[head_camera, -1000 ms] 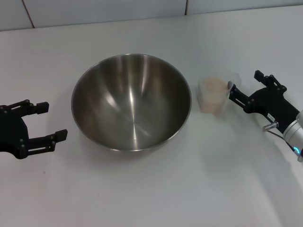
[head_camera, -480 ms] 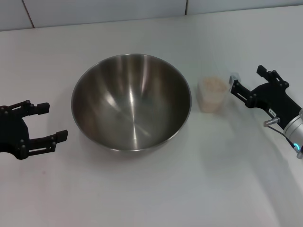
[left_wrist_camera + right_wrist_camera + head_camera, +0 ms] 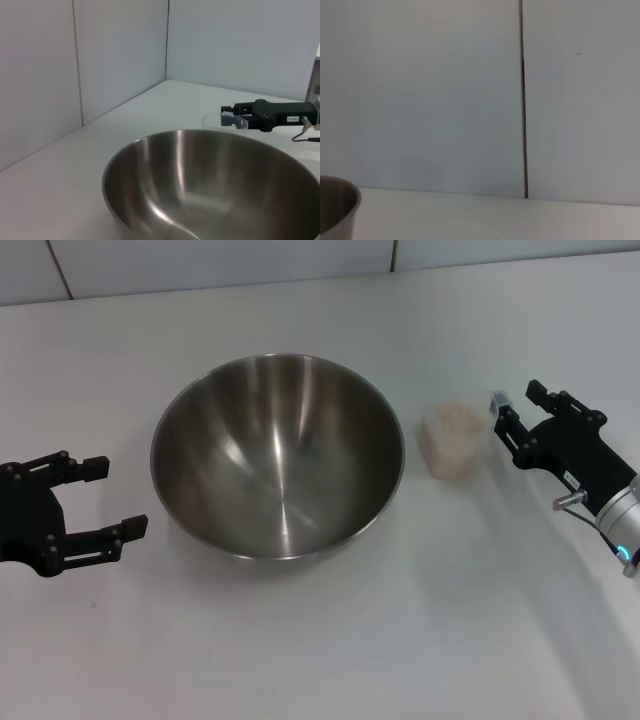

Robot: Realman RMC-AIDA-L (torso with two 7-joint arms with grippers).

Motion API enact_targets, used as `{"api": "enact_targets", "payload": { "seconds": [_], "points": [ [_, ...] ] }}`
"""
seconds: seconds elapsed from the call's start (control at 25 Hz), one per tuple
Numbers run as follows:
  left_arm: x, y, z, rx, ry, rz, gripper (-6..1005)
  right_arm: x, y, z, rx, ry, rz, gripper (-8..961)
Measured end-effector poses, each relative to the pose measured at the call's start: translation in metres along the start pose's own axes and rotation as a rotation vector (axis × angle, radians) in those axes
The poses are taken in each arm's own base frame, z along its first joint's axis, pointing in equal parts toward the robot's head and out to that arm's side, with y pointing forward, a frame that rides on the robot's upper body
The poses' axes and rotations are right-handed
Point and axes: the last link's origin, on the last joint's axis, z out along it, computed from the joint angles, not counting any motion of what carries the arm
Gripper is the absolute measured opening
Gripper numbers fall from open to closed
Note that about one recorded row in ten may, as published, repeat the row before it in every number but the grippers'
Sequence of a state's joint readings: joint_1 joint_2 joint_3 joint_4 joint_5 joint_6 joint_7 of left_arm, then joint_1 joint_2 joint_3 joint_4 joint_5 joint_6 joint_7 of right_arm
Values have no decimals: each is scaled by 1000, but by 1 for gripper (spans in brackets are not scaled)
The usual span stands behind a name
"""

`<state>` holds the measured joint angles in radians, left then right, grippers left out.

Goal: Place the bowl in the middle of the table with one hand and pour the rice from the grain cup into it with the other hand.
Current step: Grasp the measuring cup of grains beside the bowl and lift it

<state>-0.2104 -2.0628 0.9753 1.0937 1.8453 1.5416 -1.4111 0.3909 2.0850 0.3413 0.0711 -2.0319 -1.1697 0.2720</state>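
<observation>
The steel bowl (image 3: pixel 278 455) stands empty in the middle of the white table (image 3: pixel 330 640). The grain cup (image 3: pixel 453 440) stands upright just right of the bowl, with pale rice (image 3: pixel 455 421) in it. My right gripper (image 3: pixel 516 400) is open, just right of the cup and touching its clear handle, with nothing between its fingers. My left gripper (image 3: pixel 113 499) is open and empty, left of the bowl with a small gap to it. The left wrist view shows the bowl (image 3: pixel 210 185) close up, with the right gripper (image 3: pixel 235 112) and the cup's rim (image 3: pixel 220 121) beyond it.
A light panelled wall (image 3: pixel 220 260) runs along the table's far edge. The right wrist view shows that wall (image 3: pixel 470 100) and a bit of the bowl's rim (image 3: pixel 340 200).
My right gripper has risen slightly beside the cup. The cup has shifted slightly right. The left gripper and bowl stay put.
</observation>
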Motion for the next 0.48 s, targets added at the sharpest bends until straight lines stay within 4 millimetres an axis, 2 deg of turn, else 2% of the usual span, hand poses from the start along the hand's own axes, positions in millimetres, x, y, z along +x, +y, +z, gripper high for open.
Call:
{"api": "enact_targets", "payload": {
  "seconds": [0.24, 0.32, 0.48],
  "points": [
    [2, 2, 3, -18, -1, 9, 829, 0, 2, 0, -7, -1, -14, 484],
    [5, 1, 4, -31, -4, 17, 829, 0, 2, 1, -9, -1, -16, 245],
    [10, 0, 7, -55, -39, 37, 829, -1, 3, 2, -12, -1, -17, 101]
  ]
}}
